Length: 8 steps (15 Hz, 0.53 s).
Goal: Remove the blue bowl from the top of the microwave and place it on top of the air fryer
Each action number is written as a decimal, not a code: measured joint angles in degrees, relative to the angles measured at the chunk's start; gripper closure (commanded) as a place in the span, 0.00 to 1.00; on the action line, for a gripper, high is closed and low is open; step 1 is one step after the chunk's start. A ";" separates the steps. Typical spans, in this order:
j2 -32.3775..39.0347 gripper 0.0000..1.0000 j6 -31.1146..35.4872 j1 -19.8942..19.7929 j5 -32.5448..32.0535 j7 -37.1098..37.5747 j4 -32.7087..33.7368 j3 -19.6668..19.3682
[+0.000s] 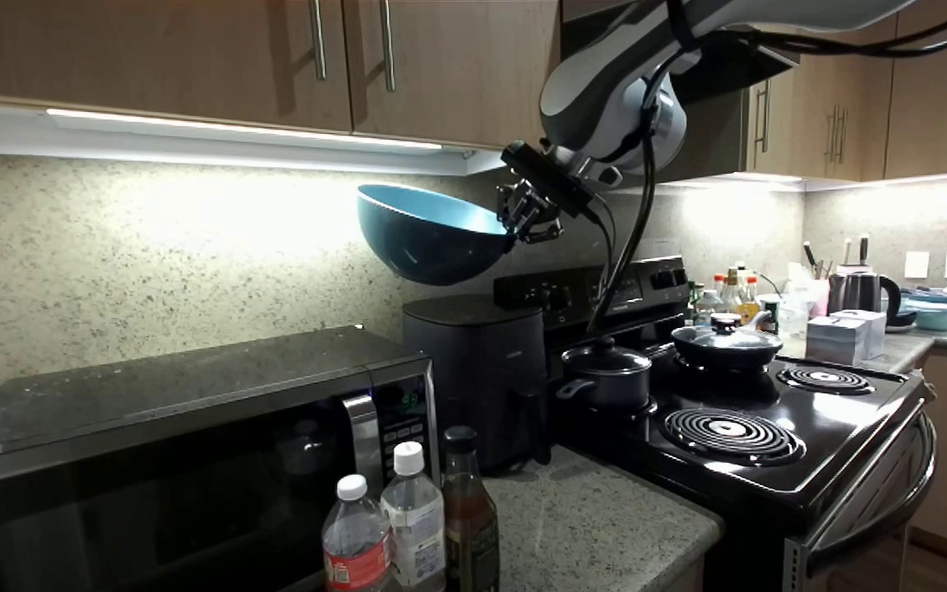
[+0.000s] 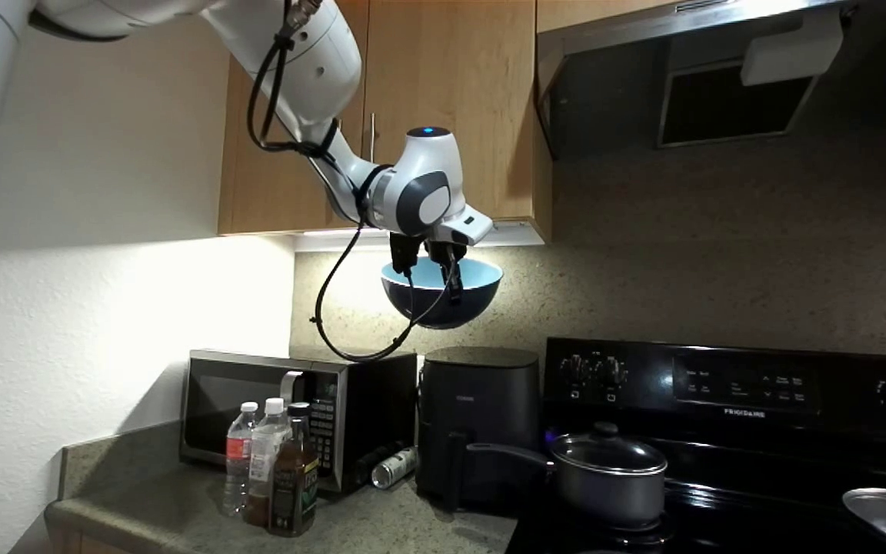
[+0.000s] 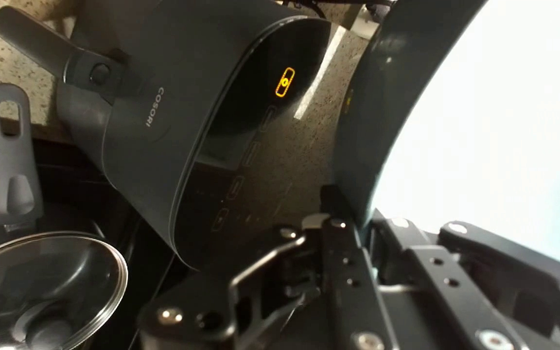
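Plainly, the large round bowl, glossy dark teal-blue outside and pale blue within, hangs in the air at the end of the black metal hand. The hand is closed on the bowl's rim: in the wrist view one finger lies along the outer wall, the other against the inner side, the edge running between them. The bowl extends away from the hand with its mouth upward, and in an exterior view its rim slopes lower towards the gripped side. In both exterior views it shows higher than the tall, black, rounded air fryer and apart from it; whether it is squarely over the top, I cannot tell. The wide, low, black, glossy-topped microwave stands beside the air fryer on the speckled grey stone counter, with two clear plastic bottles and a dark brown bottle in front. On the air fryer's opposite side, a grey saucepan with a glass lid rests on the black stove.
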 measured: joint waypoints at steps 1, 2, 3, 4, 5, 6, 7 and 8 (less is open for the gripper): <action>0.00 0.93 0.00 0.37 -0.01 0.00 0.09 -0.75; 0.00 0.93 0.00 0.66 -0.01 0.00 0.10 -1.60; 0.00 0.93 -0.24 0.76 -0.01 0.00 0.12 -2.36; 0.00 0.93 -0.98 0.77 -0.01 0.02 0.14 -3.04; 0.00 0.93 -2.08 0.78 -0.01 0.02 0.16 -3.61; 0.00 0.93 -3.47 0.78 -0.01 0.02 0.29 -4.03; 0.00 0.93 -5.34 0.78 0.04 0.02 0.56 -4.38; -0.01 0.93 -7.55 0.78 0.04 0.02 0.96 -4.66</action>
